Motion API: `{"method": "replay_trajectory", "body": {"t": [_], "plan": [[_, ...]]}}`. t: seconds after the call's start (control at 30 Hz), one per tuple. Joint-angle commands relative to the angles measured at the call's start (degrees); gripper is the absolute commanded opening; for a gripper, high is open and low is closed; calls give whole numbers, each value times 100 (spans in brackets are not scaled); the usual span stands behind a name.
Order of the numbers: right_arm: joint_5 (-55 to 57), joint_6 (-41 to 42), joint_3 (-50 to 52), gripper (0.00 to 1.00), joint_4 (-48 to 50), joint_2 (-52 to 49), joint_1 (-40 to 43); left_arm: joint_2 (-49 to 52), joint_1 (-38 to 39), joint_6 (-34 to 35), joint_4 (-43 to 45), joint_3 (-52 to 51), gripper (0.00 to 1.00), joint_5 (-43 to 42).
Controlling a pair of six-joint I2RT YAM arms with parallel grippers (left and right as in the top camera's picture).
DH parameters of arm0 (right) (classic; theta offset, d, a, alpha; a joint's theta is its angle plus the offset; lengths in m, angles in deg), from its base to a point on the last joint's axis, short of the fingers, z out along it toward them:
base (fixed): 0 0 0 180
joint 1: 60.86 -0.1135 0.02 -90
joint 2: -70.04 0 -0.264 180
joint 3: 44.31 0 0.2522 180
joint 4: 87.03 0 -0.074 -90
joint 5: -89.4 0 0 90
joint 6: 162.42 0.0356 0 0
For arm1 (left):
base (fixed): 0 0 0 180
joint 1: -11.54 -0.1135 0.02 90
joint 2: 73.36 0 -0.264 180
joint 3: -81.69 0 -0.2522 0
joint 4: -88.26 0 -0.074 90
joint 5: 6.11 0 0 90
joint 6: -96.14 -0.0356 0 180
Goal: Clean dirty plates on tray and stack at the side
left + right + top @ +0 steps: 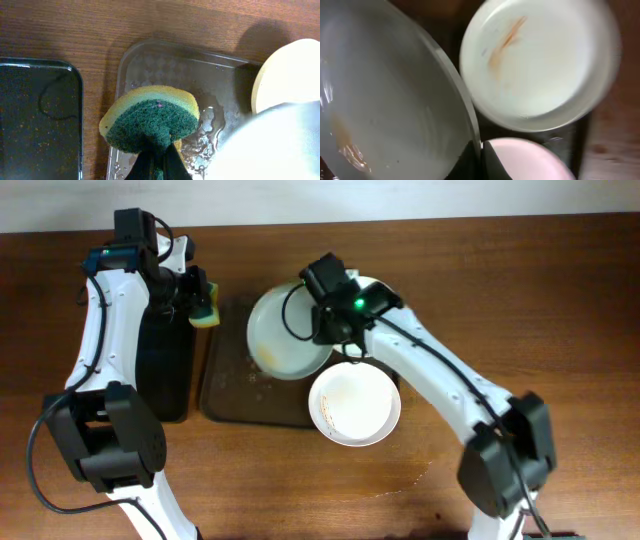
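Nearest the lens in the right wrist view, the held plate (385, 100) fills the left half of the frame. It is tilted and carries a brown smear near its lower edge. The right tool (481, 156) is closed on its rim, one finger on each face. From overhead this plate hangs above the middle of the tray (165, 65), whose floor shows beads of water. A second plate (357, 402), marked with thin brown streaks, lies over the tray's front right corner and overhangs the rim. A third plate (290, 75) sits at the tray's far right and is partly hidden under the right arm. The left tool (156, 164) is clamped on a yellow and green sponge (150, 117), scouring side toward the camera, above the tray's left rim. Just left of the tray lies a glossy black tray (40, 120). Both trays rest on the brown wooden bench (560, 300).
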Motion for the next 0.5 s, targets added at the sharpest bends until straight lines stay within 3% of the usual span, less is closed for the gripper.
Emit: {"method": "replay_trajectory", "body": {"t": [0.0,0.47], "plan": [[1593,-76,-72,4,-125,144,-63,-31,4,37,74,111,1,-61],[6498,-74,-70,4,0,142,-1923,-31,7,37,74,111,1,-61]]}}
